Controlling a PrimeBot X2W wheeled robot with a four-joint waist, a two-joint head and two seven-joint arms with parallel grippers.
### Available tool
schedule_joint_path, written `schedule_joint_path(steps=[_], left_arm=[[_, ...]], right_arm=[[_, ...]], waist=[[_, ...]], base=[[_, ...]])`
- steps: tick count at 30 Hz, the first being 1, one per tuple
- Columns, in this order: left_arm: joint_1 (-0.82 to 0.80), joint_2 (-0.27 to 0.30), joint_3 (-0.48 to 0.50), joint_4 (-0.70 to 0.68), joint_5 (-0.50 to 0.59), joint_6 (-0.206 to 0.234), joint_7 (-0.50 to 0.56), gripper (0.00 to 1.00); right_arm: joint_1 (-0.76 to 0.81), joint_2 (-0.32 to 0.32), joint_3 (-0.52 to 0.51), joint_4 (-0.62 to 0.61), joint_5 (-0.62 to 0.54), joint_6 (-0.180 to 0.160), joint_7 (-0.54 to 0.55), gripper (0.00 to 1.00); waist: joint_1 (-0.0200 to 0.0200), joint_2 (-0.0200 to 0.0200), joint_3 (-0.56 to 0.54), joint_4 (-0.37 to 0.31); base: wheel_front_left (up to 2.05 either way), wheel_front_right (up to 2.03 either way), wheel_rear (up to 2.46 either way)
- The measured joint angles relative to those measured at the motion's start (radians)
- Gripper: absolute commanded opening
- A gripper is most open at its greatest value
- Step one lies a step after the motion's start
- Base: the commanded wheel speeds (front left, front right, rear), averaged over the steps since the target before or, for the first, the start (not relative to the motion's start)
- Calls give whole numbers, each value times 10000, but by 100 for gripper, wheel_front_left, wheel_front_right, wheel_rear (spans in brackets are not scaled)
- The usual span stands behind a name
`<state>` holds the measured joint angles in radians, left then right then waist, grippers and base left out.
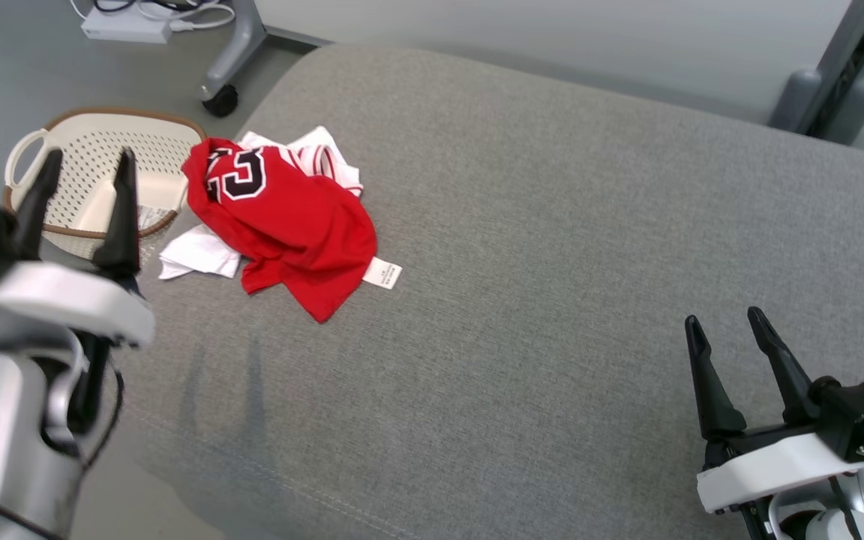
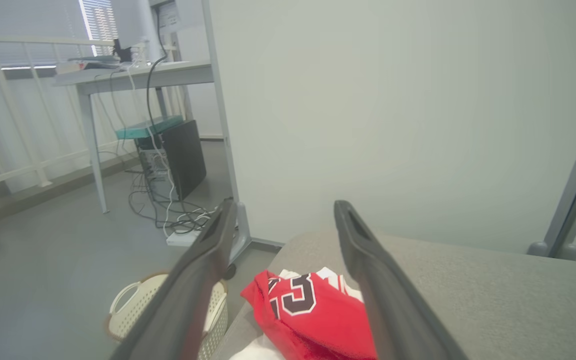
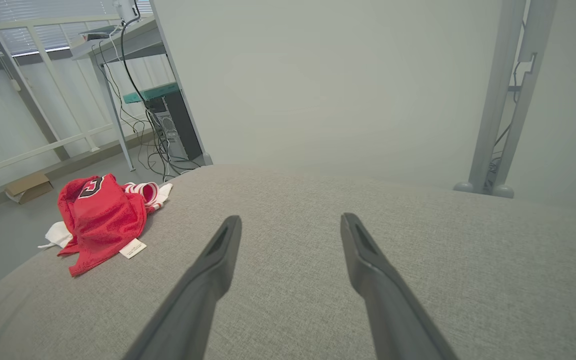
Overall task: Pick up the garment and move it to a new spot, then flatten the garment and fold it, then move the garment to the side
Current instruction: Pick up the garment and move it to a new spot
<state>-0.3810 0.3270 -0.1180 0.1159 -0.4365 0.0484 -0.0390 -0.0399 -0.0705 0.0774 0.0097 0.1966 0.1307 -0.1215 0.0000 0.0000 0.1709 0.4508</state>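
Crumpled red garment point(image 1: 282, 225) — its number point(image 1: 241, 174) half lost in folds

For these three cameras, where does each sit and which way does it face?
Head camera: atop the robot, looks down on the red jersey and grey cushion; open left hand and right hand show.
Left wrist: looks along its fingers, over the jersey, toward a wall.
Right wrist: looks along its fingers across the cushion.
Shared: all three see the jersey.
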Motion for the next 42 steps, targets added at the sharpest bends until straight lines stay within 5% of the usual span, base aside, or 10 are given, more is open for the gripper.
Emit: schedule_joint_path(steps=[15,25,26,28,29,42], left_arm=[[-3933,382,372,6811,-2422,-1448,3323,100],[-4914,663,648,9346,-2957,-1632,3386,100],[-4979,671,663,9494,-2987,-1639,3319,92],[-5111,675,623,9718,-3014,-1685,3175,20],[-5167,685,619,9806,-3014,-1705,3009,0],[-5999,1200,-343,9572,-1850,-1751,309,0]], right_arm=[[-720,-410,245,-610,-199,0,393,100],[-1006,-610,257,-940,-288,0,497,100],[-1029,-612,244,-974,-288,0,497,100],[-1046,-631,217,-997,-290,0,497,100],[-1045,-635,205,-997,-290,0,497,100],[-1004,-527,107,-876,-198,0,401,100]], waist=[[0,0,1728,-1136],[0,0,2873,-1885],[0,0,2958,-1929],[-1,0,3080,-1995],[0,0,3113,-2017],[0,0,2532,-1823]], base=[[0,0,0],[0,0,0],[0,0,0],[0,0,0],[0,0,0],[0,0,0]])
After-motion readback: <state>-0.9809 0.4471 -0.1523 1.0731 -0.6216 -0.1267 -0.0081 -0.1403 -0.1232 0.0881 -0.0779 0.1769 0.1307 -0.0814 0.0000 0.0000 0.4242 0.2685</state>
